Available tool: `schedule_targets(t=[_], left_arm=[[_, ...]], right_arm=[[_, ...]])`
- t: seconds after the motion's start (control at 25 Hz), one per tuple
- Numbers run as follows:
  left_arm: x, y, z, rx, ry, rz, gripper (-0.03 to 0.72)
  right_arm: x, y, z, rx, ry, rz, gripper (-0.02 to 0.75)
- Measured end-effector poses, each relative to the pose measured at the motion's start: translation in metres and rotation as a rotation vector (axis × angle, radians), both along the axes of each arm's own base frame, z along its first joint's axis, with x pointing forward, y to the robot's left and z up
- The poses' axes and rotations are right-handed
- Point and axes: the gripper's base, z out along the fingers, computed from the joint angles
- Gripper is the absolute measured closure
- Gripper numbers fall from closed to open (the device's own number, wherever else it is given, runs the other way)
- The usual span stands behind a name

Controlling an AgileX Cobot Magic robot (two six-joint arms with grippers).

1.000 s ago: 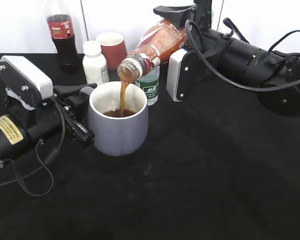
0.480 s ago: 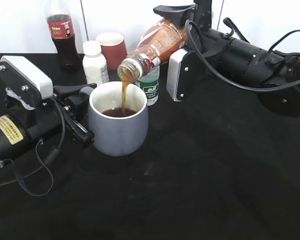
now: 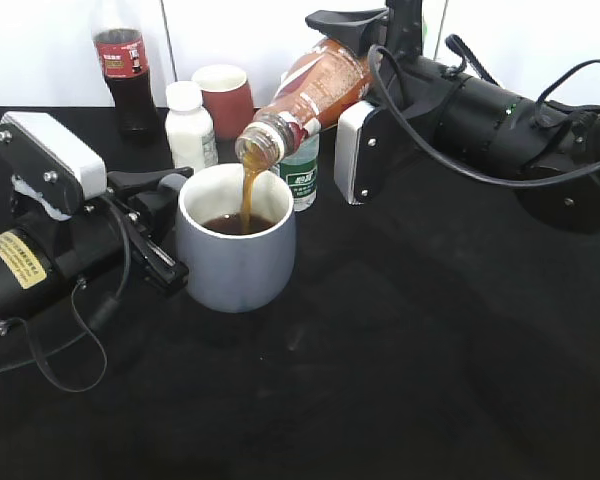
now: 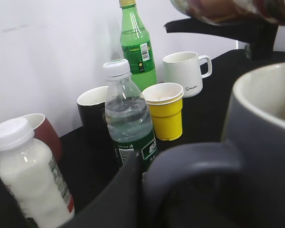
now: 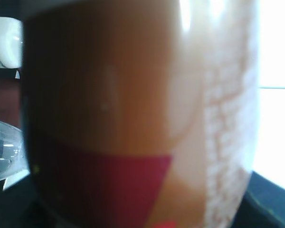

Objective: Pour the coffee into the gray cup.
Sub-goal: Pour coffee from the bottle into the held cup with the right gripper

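Note:
The gray cup [image 3: 237, 260] is held up above the black table left of centre, with brown liquid inside. My left gripper [image 3: 160, 225] is shut on the cup's handle [image 4: 190, 164], which fills the bottom of the left wrist view. My right gripper [image 3: 355, 45] is shut on the coffee bottle [image 3: 315, 90] and holds it tilted, mouth down over the cup. A brown stream [image 3: 248, 195] runs from the mouth into the cup. The bottle [image 5: 133, 118] fills the right wrist view, blurred.
Behind the cup stand a white pill bottle [image 3: 190, 125], a dark red cup [image 3: 223, 98], a cola bottle [image 3: 122, 65] and a water bottle [image 3: 302, 170]. The left wrist view also shows a yellow cup [image 4: 165, 110], a black cup [image 4: 92, 114], a white mug [image 4: 184, 72] and a green bottle [image 4: 137, 45].
The bottle stays tilted over the cup and the stream keeps running. The liquid in the bottle has dropped a little. Neither arm has visibly moved.

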Motion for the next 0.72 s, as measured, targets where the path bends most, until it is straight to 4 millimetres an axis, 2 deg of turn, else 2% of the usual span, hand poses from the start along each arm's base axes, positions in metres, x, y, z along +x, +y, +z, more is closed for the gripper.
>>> schedule_targets(t=[0.72], left_arm=[[0.0004,0.0005,0.0,-0.001,0.001,0.007,0.637]], right_arm=[[0.0,0.0,0.0001,-0.018,-0.021,-0.002,0.225]])
